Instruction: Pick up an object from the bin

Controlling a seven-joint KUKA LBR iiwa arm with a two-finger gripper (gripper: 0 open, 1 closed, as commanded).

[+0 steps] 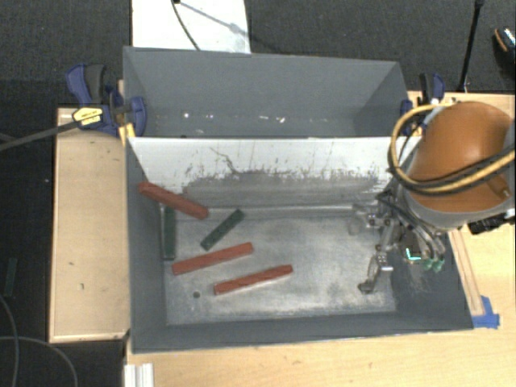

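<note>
Orange wrist cover (463, 147) sits uppermost, with the arm pitched down into the bin (266, 79). Fingers (371, 285) hang low over bare bin floor. Whether they are open or closed cannot be told. Nearest candidate is the red bar (254, 279), well apart from the fingers on the side away from the arm. A second red bar (212, 258) and a green bar (222, 229) lie beyond it. Judged light, stiff and flat-lying: grip across the narrow width at mid-length.
</note>
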